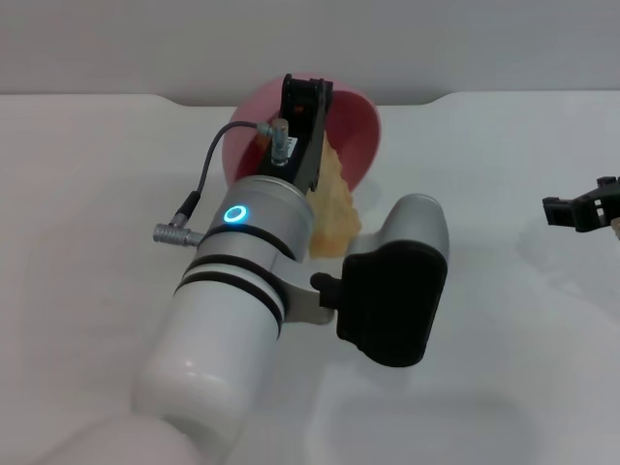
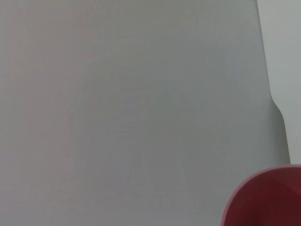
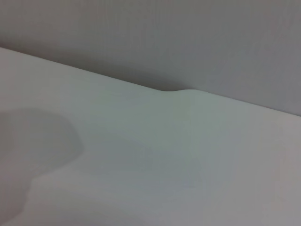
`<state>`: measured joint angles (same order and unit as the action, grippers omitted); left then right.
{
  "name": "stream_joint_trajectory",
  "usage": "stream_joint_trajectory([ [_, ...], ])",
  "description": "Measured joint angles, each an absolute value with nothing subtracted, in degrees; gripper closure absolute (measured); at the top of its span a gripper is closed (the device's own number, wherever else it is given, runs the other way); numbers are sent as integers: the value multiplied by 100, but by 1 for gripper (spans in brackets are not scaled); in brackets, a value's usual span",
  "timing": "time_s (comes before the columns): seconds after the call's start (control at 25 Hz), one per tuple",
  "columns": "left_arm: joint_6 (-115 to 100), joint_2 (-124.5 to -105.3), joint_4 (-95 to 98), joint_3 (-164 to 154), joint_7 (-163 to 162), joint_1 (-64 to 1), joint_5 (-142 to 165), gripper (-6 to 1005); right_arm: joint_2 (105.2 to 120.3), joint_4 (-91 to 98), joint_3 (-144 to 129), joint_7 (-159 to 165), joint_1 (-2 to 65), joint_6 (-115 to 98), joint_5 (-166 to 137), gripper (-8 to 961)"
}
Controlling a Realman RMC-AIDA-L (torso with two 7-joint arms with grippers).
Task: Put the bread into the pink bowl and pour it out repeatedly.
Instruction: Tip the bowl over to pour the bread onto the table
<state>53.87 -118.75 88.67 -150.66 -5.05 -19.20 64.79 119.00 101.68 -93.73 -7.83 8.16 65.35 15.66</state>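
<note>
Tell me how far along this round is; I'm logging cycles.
Mid-pour, by the look of it. Done: the pink bowl is already tipped on its side at the left gripper. In hand: the bread is sliding out, one end at the bowl's mouth, the other in the air over the table. Left: free the bread fully, right the bowl, reload. The right gripper waits at the table's right edge.

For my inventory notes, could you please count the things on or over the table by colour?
Pink: 1, the pink bowl, held tipped in the left gripper.
Orange-brown: 1, the bread, at the bowl's mouth.
Total: 2
</note>
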Motion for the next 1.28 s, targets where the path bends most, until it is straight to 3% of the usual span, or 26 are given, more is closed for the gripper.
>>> stream_joint_trajectory([
  [0.68,5451,-11900,8380,-15170,-888,-1891,7806,970,11900,10159,-9442,-783,835,6539,1564,270],
  [1.28,5008,-11885,8873,-14396,-1405,-2049,6257,970,11900,10129,-9447,-781,851,6539,1564,269],
])
